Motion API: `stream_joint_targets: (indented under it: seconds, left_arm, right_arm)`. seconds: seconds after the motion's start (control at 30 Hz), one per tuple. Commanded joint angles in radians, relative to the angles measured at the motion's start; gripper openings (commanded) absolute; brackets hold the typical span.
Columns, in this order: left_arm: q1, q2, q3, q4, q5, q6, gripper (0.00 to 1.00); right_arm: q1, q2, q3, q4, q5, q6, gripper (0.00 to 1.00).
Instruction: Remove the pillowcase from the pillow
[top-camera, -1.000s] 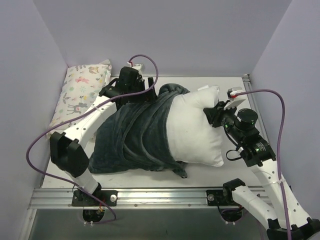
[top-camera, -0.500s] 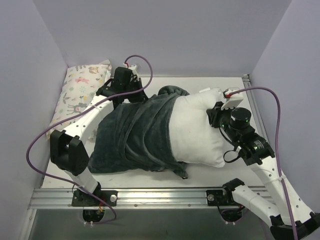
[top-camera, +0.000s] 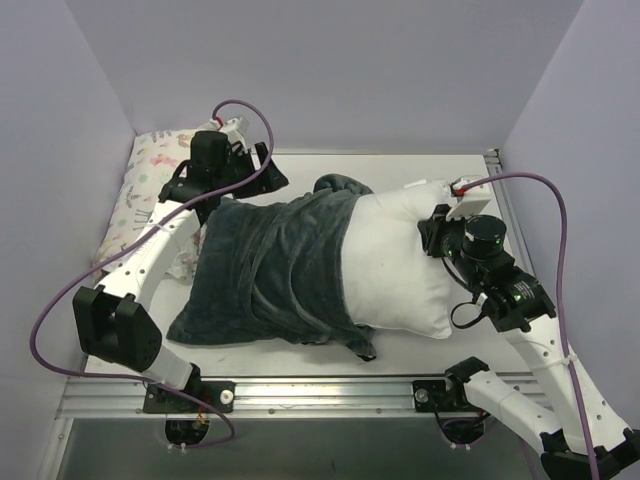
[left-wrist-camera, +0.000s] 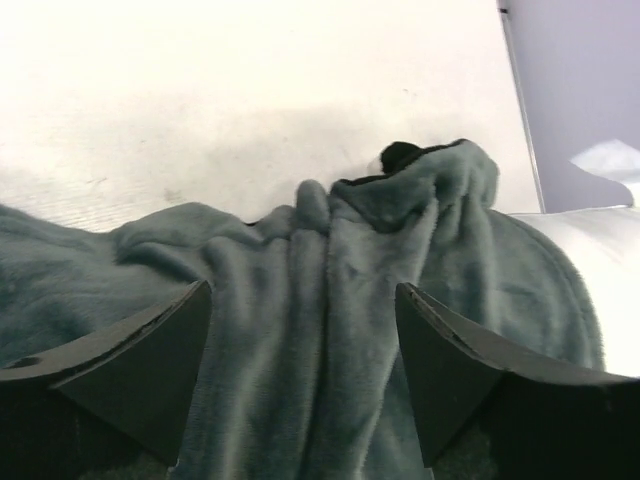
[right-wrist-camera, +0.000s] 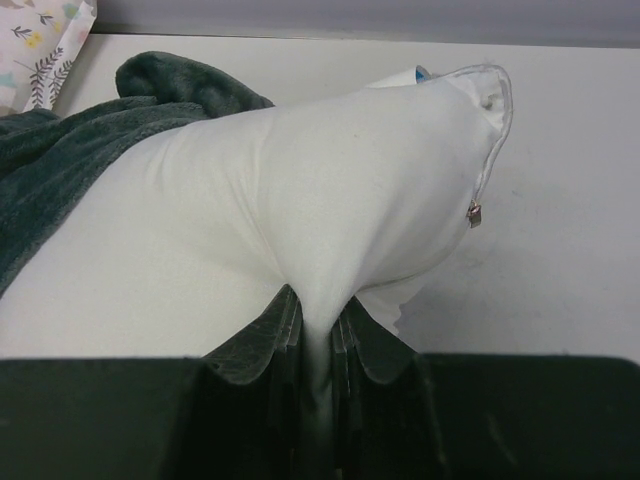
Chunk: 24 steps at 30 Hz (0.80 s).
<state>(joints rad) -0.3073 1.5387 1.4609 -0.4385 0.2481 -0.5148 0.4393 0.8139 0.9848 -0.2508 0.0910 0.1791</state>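
Note:
The dark grey-green plush pillowcase (top-camera: 265, 275) lies flat across the table's left and middle and still covers the left end of the white pillow (top-camera: 395, 265). My left gripper (top-camera: 258, 180) hovers open over the pillowcase's far edge. In the left wrist view the gripper (left-wrist-camera: 302, 292) has its jaws wide apart above rumpled pillowcase fabric (left-wrist-camera: 330, 260) and grips nothing. My right gripper (top-camera: 432, 232) is shut on a pinch of the pillow's white cover (right-wrist-camera: 330, 190), seen between its jaws (right-wrist-camera: 318, 320). A blue tag (right-wrist-camera: 420, 72) peeks out at the pillow's far corner.
A small pillow with pastel animal print (top-camera: 150, 190) lies against the left wall, just behind my left arm; its corner shows in the right wrist view (right-wrist-camera: 45, 35). Purple walls close in on three sides. A metal rail (top-camera: 320, 392) runs along the near edge.
My left arm has swung left and back toward the far left corner. The pillowcase has changed little and now lies spread slightly further left. The right gripper has kept its hold.

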Motion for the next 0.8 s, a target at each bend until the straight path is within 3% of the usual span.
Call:
stream_joint_targets:
  seconds: [0.0, 0.23, 0.37, 0.4, 0.47, 0.53, 0.57, 0.77]
  left_arm:
    - [-0.016, -0.019, 0.038, 0.066, 0.103, 0.039, 0.83]
    - [-0.111, 0.084, 0.125, -0.035, 0.115, 0.136, 0.87]
    - [-0.128, 0.11, 0.124, -0.045, 0.114, 0.144, 0.81]
    - [-0.128, 0.124, 0.131, -0.06, 0.111, 0.145, 0.77]
    - [-0.128, 0.142, 0.144, -0.081, 0.096, 0.154, 0.58]
    - [-0.128, 0.172, 0.176, -0.127, 0.045, 0.16, 0.32]
    - [-0.128, 0.185, 0.185, -0.143, 0.01, 0.159, 0.02]
    - [-0.035, 0.173, 0.167, -0.187, -0.306, 0.066, 0.0]
  right_arm:
    - [-0.005, -0.027, 0.074, 0.11, 0.038, -0.012, 0.0]
    - [-0.004, -0.009, 0.103, 0.105, 0.023, 0.005, 0.0]
    - [-0.005, -0.002, 0.114, 0.096, 0.033, 0.007, 0.0]
    - [-0.004, -0.001, 0.117, 0.09, 0.033, 0.008, 0.0]
    - [-0.005, -0.001, 0.127, 0.082, 0.038, 0.007, 0.0]
    - [-0.004, 0.001, 0.137, 0.076, 0.042, 0.005, 0.0]
    - [-0.004, 0.002, 0.152, 0.064, 0.049, 0.006, 0.0]
    - [-0.008, 0.007, 0.248, -0.033, 0.189, -0.015, 0.0]
